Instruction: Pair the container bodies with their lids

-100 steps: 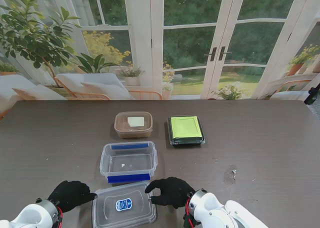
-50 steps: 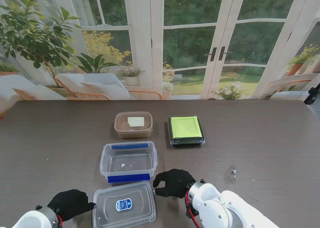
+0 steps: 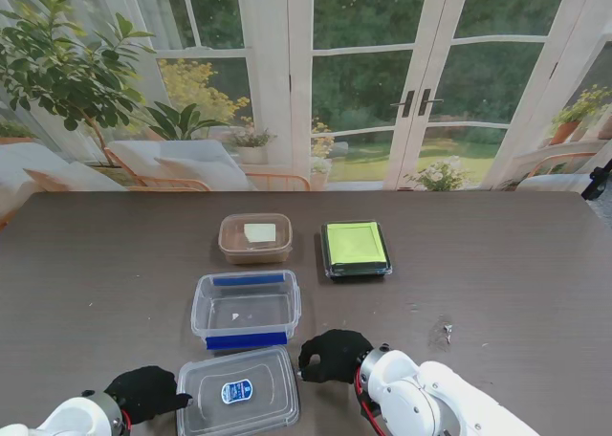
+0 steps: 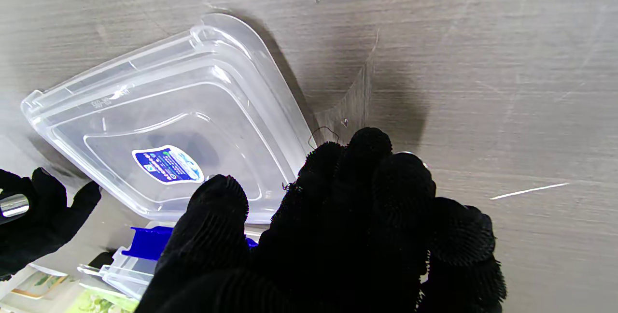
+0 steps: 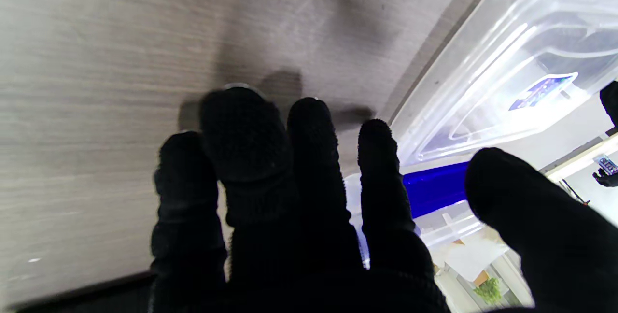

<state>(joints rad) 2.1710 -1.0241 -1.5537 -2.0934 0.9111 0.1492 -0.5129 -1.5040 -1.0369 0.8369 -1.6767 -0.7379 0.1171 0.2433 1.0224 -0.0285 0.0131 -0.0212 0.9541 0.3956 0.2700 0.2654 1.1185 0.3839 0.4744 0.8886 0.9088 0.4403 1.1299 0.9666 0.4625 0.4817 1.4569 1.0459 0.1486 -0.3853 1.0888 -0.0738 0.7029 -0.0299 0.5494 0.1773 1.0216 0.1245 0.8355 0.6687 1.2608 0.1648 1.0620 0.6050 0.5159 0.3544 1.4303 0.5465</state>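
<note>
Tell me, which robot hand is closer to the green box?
Right. The right hand sits almost straight in front of the green box, nearer to me, beside the clear lid. The left hand is close by the lid's left side.

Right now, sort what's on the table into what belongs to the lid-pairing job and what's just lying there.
Belongs to the job:
- clear lid with the blue sticker, nearest me
- clear tub with blue clips, uncovered
- brown tub
- black box with green top

Just lying about:
- small scrap on the table, to the right

Whether the brown tub and black box already wear lids, I cannot tell.
</note>
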